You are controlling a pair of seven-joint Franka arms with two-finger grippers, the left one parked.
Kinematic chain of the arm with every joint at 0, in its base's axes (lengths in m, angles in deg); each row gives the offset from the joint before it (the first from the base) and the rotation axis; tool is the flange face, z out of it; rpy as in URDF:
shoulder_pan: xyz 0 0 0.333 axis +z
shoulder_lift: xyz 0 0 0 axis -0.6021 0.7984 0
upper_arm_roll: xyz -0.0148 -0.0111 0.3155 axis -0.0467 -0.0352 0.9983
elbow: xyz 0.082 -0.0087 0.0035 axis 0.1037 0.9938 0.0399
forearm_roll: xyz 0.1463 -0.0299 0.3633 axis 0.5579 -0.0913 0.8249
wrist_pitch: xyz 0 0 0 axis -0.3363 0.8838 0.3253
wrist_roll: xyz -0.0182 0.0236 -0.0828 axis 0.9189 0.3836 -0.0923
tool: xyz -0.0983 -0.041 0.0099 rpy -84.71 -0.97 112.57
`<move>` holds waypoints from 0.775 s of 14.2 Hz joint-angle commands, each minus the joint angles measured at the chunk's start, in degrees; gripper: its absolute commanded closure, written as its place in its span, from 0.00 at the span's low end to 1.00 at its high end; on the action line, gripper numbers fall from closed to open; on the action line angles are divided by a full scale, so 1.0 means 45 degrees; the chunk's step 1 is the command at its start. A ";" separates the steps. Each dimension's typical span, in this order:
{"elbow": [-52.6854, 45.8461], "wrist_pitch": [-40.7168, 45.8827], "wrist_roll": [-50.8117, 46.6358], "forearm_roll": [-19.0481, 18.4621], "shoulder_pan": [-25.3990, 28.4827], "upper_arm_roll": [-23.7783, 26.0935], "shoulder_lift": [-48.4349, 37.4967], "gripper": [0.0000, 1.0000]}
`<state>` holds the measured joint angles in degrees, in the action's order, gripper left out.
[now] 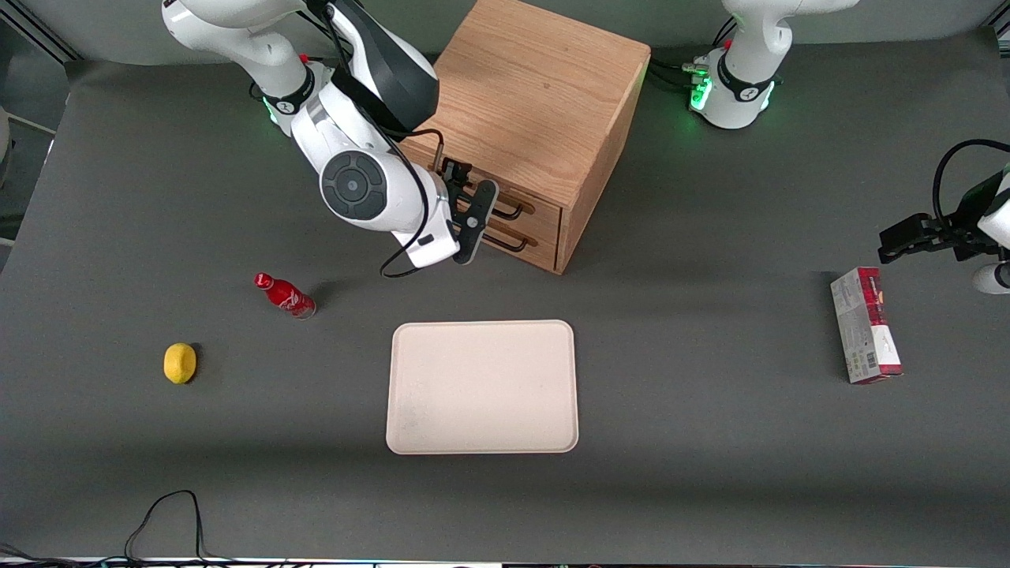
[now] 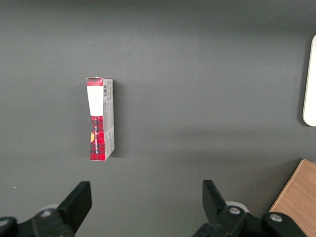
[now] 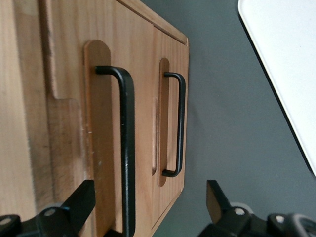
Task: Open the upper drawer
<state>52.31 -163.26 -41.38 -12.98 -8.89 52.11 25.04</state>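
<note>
While end effector [image 1: 471, 211] gapes, two drawers: upper drawer [image 3: 106, 143].

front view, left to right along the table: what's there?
lemon → red bottle → gripper, open in front of the upper drawer → cabinet → carton. The tray, nearer the camera, spans the gripper and cabinet, so it is left unranked.

We see the upper drawer [image 3: 106, 148] in grained oak, its handle [image 3: 127, 148] matt black metal; the gripper [image 1: 472, 214], in front of it, matt black.
</note>
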 commanded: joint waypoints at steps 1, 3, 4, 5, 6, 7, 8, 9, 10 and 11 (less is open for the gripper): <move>0.1153 -0.0765 0.0385 0.0353 0.0116 -0.0124 -0.0659 0.00; 0.1154 -0.0863 0.0385 0.0353 0.0116 -0.0124 -0.0621 0.00; 0.1192 -0.0999 0.0385 0.0353 0.0135 -0.0105 -0.0620 0.00; 0.1251 -0.1155 0.0385 0.0353 0.0154 -0.0086 -0.0582 0.00; 0.1387 -0.1330 0.0347 0.0353 0.0290 -0.0085 -0.0581 0.00; 0.1466 -0.1448 0.0308 0.0353 0.0504 -0.0124 -0.0581 0.00; 0.1466 -0.1527 0.0288 0.0353 0.0545 -0.0124 -0.0581 0.00; 0.1466 -0.1566 0.0288 0.0353 0.0565 -0.0124 -0.0543 0.00; 0.1466 -0.1624 0.0288 0.0353 0.0565 -0.0124 -0.0504 0.00; 0.1505 -0.1644 0.0288 0.0353 0.0565 -0.0144 -0.0503 0.00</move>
<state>56.90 -169.31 -41.16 -13.00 -7.48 52.08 24.17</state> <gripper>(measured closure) 0.000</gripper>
